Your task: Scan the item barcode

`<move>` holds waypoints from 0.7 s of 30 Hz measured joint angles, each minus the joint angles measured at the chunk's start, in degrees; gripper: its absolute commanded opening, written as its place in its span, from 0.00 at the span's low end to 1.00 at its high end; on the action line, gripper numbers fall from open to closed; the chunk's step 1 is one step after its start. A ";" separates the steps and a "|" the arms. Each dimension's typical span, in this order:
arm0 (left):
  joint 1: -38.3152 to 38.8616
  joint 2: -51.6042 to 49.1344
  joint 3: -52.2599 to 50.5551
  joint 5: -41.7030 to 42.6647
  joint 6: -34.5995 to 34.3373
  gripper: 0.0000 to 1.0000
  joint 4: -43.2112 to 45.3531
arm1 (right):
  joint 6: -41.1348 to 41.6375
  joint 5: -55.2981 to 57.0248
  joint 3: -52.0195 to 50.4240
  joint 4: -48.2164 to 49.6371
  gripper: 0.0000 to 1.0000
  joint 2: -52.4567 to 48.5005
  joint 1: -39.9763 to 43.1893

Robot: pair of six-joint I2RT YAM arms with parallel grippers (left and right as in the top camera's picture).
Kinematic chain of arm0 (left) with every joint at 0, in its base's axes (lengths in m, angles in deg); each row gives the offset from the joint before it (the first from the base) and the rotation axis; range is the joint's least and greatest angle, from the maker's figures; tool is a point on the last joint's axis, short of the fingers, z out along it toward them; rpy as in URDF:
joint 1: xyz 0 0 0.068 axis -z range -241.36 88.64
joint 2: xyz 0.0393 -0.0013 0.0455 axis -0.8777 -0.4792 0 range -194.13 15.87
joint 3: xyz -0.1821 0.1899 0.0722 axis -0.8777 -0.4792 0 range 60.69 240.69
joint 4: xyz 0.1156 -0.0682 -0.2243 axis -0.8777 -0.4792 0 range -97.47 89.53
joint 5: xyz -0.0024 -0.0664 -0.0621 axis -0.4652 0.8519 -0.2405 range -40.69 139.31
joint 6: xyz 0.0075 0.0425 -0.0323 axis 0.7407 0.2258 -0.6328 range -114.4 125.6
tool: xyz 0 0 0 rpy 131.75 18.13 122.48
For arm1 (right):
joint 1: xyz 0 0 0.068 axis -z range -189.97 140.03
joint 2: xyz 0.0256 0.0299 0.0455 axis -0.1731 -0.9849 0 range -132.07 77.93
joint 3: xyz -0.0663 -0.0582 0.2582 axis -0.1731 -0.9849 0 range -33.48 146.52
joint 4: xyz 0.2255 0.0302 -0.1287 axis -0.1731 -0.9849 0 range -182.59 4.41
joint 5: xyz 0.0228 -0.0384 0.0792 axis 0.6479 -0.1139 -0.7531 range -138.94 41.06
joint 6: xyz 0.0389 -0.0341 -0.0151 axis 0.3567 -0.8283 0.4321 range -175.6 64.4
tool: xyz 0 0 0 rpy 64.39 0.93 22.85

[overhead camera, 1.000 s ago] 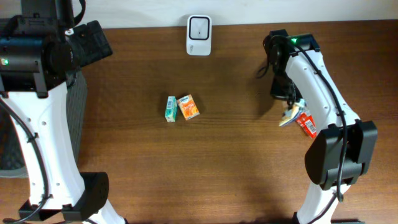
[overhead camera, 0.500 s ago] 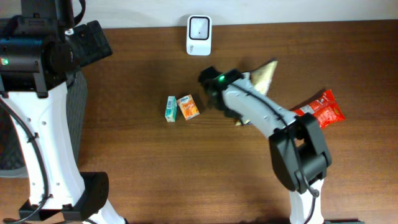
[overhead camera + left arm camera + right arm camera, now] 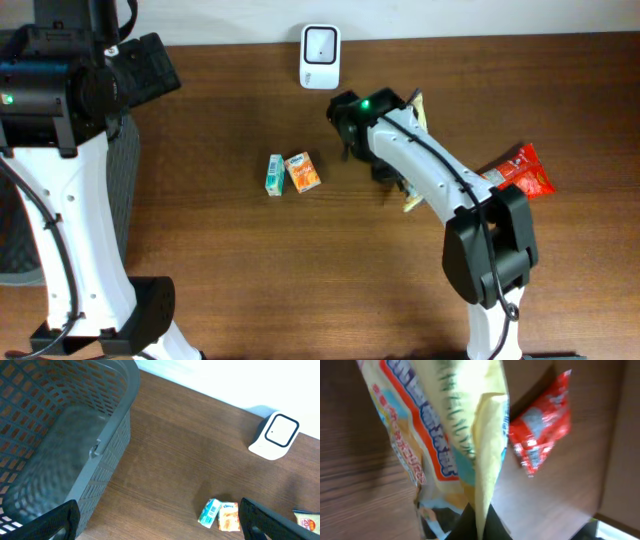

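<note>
Right arm: it has swung from the right side of the desk [image 3: 250, 270] over to the middle, close to the back edge.
Right gripper [image 3: 477, 522]: pinched tight on the snack bag [image 3: 455, 425], holding it up in the air.
Left gripper [image 3: 160, 527]: spread wide with nothing in it, up over the back left corner by the grey basket [image 3: 60, 435]. It has not moved.
Snack bag: it hangs just in front of the white scanner [image 3: 320, 44], a bit to the right. A moment ago it showed a wide face from above. Now it is turned on its edge.
What that means: I think the arm is twisting the bag to show its barcode to the scanner. I cannot see a barcode, so the scan looks not done yet.
Red packet [image 3: 520, 172]: lying on the desk near the right edge, out in the open now the arm has gone.
Little boxes: a green box [image 3: 275, 174] and an orange box [image 3: 303, 172] sit touching in the middle of the desk, just as before.
Writing on the bag: blue and red letters on yellow, maybe not English. It is too blurry to read.
Writing on the red packet: a white patch, too blurry to read.
Writing on the boxes: too small to read.
Writing on the scanner: none that I can see, only a dark square window.
</note>
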 measured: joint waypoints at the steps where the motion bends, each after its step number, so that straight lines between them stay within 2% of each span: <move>1: 0.00 0.00 0.00 0.00 0.00 0.99 0.02 | 0.02 2.23 0.74 -0.57 0.04 0.11 0.00; 7: 0.00 0.00 0.00 0.02 0.00 0.99 0.02 | 0.81 18.25 1.07 -1.27 0.04 0.20 3.10; 13: 0.00 0.00 0.00 0.02 0.00 0.99 0.02 | 7.80 17.53 1.07 -1.01 0.04 0.20 10.45; 16: 0.00 0.00 0.00 0.00 0.00 0.99 0.02 | 9.09 12.22 0.52 1.55 0.04 0.20 8.92; 21: 0.00 0.00 0.00 0.02 0.00 0.99 0.02 | 10.14 10.51 -6.86 5.62 0.04 -0.98 -0.35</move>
